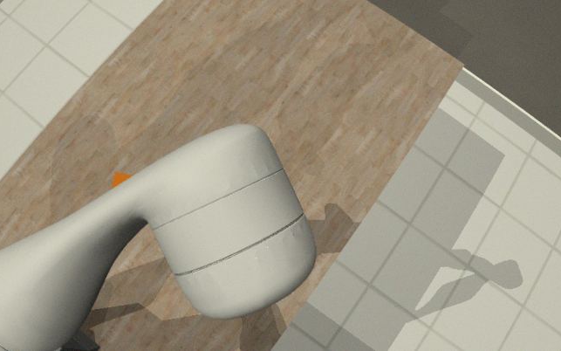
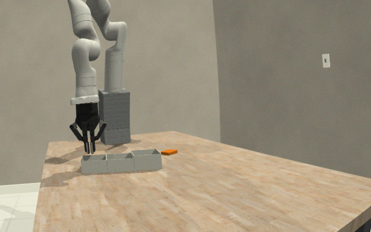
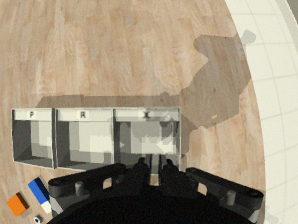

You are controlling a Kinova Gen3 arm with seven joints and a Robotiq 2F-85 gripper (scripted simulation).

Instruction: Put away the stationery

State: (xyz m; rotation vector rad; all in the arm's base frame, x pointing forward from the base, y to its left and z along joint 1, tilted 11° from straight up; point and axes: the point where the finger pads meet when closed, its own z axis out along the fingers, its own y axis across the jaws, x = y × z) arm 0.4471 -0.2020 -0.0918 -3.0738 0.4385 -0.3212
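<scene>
My gripper (image 2: 90, 152) (image 3: 155, 162) points down, its fingers nearly together with a narrow gap and nothing seen between them. It hangs above the near edge of the bin marked X (image 2: 94, 167) (image 3: 131, 115). The bin's floor shows patches of light and shadow; I cannot tell whether anything lies in it. A blue block with a white end (image 3: 36, 188), perhaps an eraser, lies on the table in front of the bins, left of the gripper. The top view shows neither fingers nor bins; the arm covers them.
The bins marked R (image 2: 120, 165) (image 3: 67, 115) and P (image 2: 147, 162) (image 3: 20, 115) stand in a row with X. An orange block (image 1: 121, 180) (image 2: 169, 152) (image 3: 17, 204) lies near P. A small round white thing with a dark centre (image 3: 37, 219) lies beside it. The grey pedestal (image 2: 115, 115) stands behind.
</scene>
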